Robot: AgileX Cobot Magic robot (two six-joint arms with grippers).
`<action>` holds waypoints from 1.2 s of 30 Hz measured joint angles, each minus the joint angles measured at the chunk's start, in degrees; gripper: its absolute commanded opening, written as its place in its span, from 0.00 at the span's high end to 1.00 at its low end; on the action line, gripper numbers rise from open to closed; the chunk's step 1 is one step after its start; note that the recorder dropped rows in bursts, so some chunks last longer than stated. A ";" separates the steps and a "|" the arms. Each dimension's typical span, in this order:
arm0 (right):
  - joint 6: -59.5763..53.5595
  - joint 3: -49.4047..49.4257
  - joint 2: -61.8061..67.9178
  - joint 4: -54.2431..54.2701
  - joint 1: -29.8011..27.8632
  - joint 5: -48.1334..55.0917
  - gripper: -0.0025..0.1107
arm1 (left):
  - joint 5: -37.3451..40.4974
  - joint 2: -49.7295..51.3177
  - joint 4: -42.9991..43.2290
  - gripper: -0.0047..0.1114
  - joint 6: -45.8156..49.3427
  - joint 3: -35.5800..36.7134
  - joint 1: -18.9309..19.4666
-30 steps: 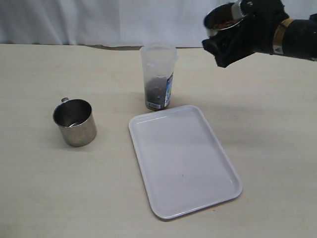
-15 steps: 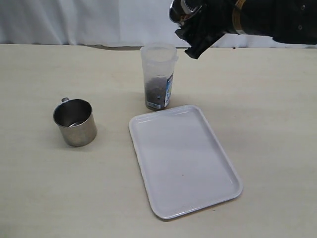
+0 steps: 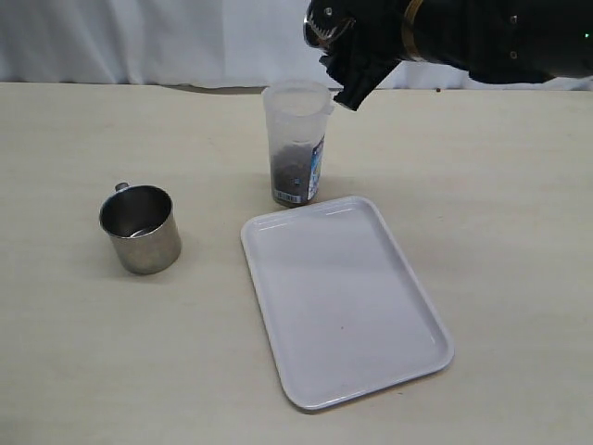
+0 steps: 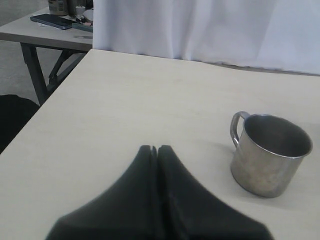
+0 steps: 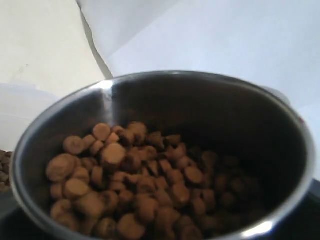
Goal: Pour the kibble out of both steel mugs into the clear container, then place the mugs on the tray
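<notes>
White curtain hangs behind a pale table (image 3: 74, 352).

From the outside camera, the clear container (image 3: 296, 120) stands upright near the middle, its long way going up and down. Some kibble (image 3: 291, 169) lies at its bottom. The tray (image 3: 352, 306) lies flat just in front of it, its long way running from the container toward the camera. The standing mug (image 3: 139, 229) sits well apart on the left, mouth up, handle at the back. The right gripper (image 3: 345, 65) reaches in from the top right and is wrapped wide around the held mug (image 3: 324, 23), up high just beside the container's rim. Black fingers and the picture's top edge hide most of that mug; it looks tipped toward the container.

The left wrist camera shows the left gripper (image 4: 154, 150) with its two fingers pressed together, holding nothing. The standing mug is near it, upright. Far off stands a side table (image 4: 30, 35) with a dark phone (image 4: 52, 21) on it.

The right wrist camera looks into the held mug. Brown kibble is piled inside, which the outside camera cannot show
</notes>
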 measured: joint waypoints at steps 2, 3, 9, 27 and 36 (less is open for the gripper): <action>0.24 -0.10 0.00 0.00 0.00 0.00 0.93 | 0.00 0.00 0.00 0.96 0.00 0.00 0.00; 0.36 -0.10 0.00 0.00 0.00 0.00 0.93 | 0.00 0.00 0.00 0.96 0.00 0.00 0.00; 1.57 -0.10 0.00 0.00 0.00 -1.60 0.93 | 0.00 0.00 0.00 0.96 0.00 0.00 -0.93; -8.38 0.05 0.00 15.35 -0.74 -3.84 0.93 | 0.00 0.00 0.00 0.96 0.00 0.00 -1.17; -44.47 1.66 0.00 46.58 -0.98 2.52 0.93 | 0.00 0.00 0.00 0.96 0.00 0.00 -1.17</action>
